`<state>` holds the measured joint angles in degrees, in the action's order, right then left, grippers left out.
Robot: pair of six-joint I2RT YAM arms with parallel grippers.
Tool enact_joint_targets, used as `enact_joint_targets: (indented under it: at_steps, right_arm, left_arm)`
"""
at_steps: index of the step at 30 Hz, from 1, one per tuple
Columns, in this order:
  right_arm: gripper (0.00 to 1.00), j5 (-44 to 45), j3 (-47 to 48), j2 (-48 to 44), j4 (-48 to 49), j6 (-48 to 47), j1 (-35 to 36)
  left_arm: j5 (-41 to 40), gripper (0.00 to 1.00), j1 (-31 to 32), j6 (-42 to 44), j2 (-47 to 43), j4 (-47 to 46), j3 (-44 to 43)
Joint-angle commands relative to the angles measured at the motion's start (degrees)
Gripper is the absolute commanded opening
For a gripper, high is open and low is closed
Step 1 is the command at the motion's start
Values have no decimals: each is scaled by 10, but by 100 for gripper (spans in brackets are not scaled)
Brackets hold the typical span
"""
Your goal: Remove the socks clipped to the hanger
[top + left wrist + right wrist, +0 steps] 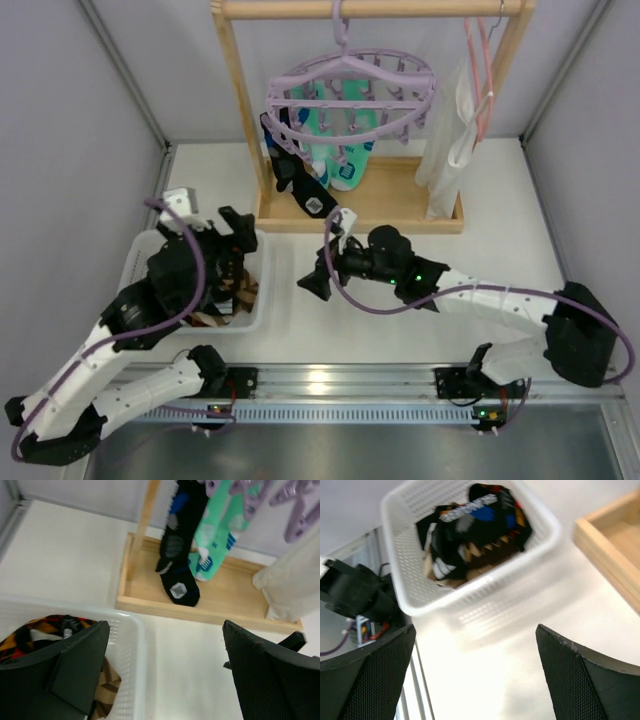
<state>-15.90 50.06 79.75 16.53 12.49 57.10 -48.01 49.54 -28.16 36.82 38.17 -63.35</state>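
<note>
The hanger [350,103] hung from the rack [243,110] at 12 o'clock, with teal socks [355,165] and a dark sock [300,185] clipped to it. Loose socks [475,525] lay in the basket [263,290] at 8 o'clock. The left gripper [165,680] hung over the basket, and the right gripper [475,680] was at the basket's 3 o'clock. Both had their jaws wide and empty.

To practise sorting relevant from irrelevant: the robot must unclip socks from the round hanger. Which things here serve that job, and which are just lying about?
Job: lavender hanger; dark sock and teal socks clipped to it; white basket with other socks inside.
Lying about: pink hanger; white cloth; wooden rack.
</note>
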Motion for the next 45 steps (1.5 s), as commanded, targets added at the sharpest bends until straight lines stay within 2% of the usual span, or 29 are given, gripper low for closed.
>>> enact_joint_targets:
  at_steps: [1, 3, 4, 5, 6, 7, 9, 10, 11, 14, 17, 21, 24, 32, 34, 37, 38, 39, 41, 42, 44, 45]
  right_arm:
    - [99, 90, -72, -127, -13, -12, -30]
    - [99, 127, -104, -187, -49, -12, -44]
    - [99, 137, -132, -249, -61, -10, -56]
    - [99, 142, -146, -279, -77, -9, -59]
    - [99, 141, -158, -307, -88, -10, -62]
    - [100, 139, -172, -357, -100, -11, -63]
    - [100, 132, -180, -401, -147, -15, -63]
    - [99, 132, -182, -439, -161, -16, -63]
    - [100, 130, -184, -458, -173, -17, -64]
    - [100, 112, -193, -519, -198, -12, -64]
    - [99, 82, -194, -550, -208, -11, -64]
    - [99, 61, -185, -562, -228, -19, -63]
    - [99, 43, -188, -565, -221, -17, -63]
    - [99, 7, -190, -556, -192, -10, -63]
    - [99, 2, -190, -548, -181, -11, -63]
    - [99, -5, -188, -536, -172, -15, -63]
    - [99, -5, -187, -532, -172, -16, -62]
    - [99, -5, -187, -529, -172, -18, -63]
    - [99, -1, -187, -524, -171, -20, -63]
    - [99, 6, -189, -523, -172, -20, -63]
    - [99, 25, -195, -523, -150, -17, -63]
    - [99, 59, -200, -523, -145, -13, -62]
  left_arm:
    - [123, 99, 1, 42, 75, -164, 45]
    - [144, 98, -4, 93, 130, -242, 53]
    - [154, 99, -9, 106, 145, -263, 61]
    - [174, 98, -31, 129, 159, -291, 70]
    - [256, 99, -52, 137, 187, -350, 81]
    - [302, 98, -109, 138, 200, -375, 103]
    - [388, 99, -175, 130, 230, -445, 124]
    - [450, 98, -205, 128, 261, -510, 139]
    - [476, 99, -256, 123, 273, -541, 163]
    - [573, 99, -318, 154, 328, -661, 199]
    - [646, 99, -344, 178, 400, -699, 189]
    - [658, 98, -352, 190, 483, -716, 145]
    - [639, 97, -360, 194, 545, -719, 119]
    - [583, 96, -364, 203, 596, -762, 99]
    - [597, 96, -365, 207, 612, -783, 95]
    - [627, 88, -365, 209, 642, -786, 61]
    - [640, 78, -365, 203, 648, -789, 54]
    - [642, 73, -365, 201, 657, -792, 46]
    - [643, 52, -365, 195, 659, -804, 45]
    - [640, 35, -364, 193, 656, -805, 49]
    - [623, 23, -358, 194, 642, -807, 60]
    - [595, 13, -354, 195, 619, -807, 80]
